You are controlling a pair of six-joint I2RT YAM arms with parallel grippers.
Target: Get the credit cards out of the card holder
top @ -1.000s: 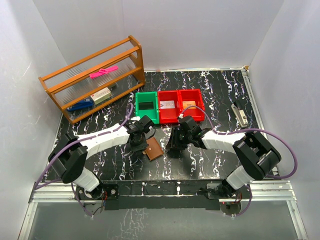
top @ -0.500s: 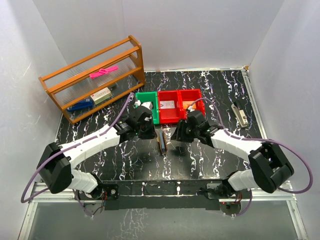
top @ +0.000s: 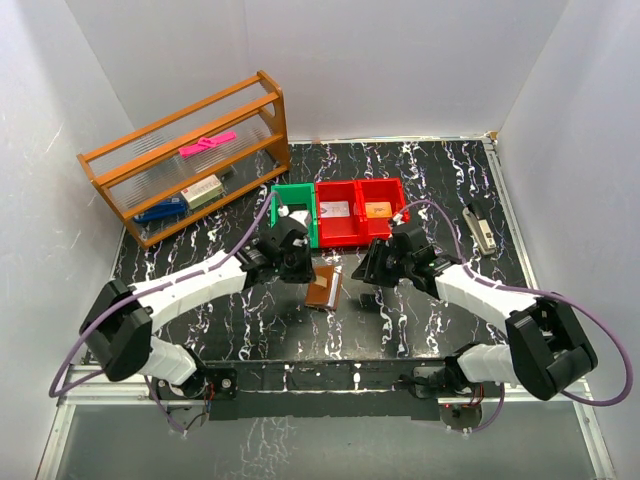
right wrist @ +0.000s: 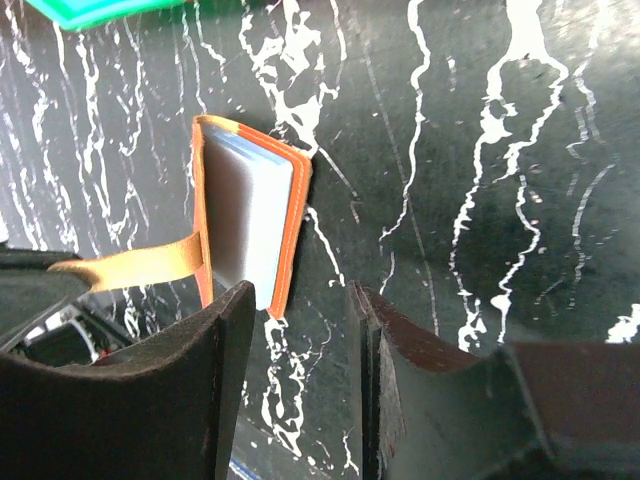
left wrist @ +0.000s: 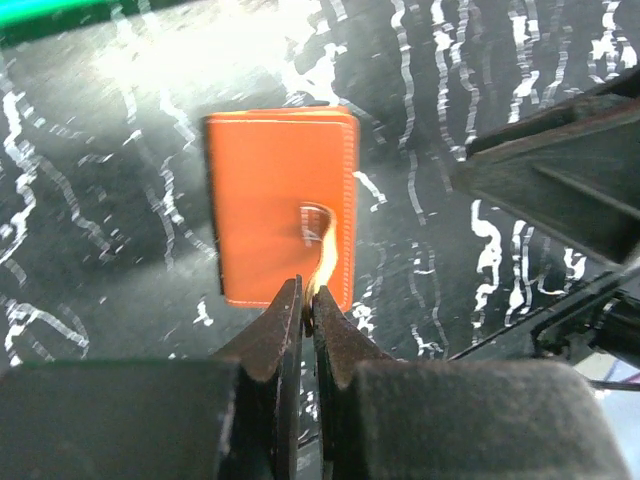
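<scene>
My left gripper [left wrist: 307,300] is clenched on the strap [left wrist: 322,238] of the brown card holder [top: 323,289]. The holder is tilted and partly open, near the green bin [top: 277,215] and between both arms. My right gripper [right wrist: 300,300] is partly open just beside the holder, grasping nothing.

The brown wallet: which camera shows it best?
The left wrist view: the wallet shows large, outer face whole, its strap pinched in the left gripper. The right wrist view shows only its edge and pale inside. From the top it is small, between the arms.
</scene>
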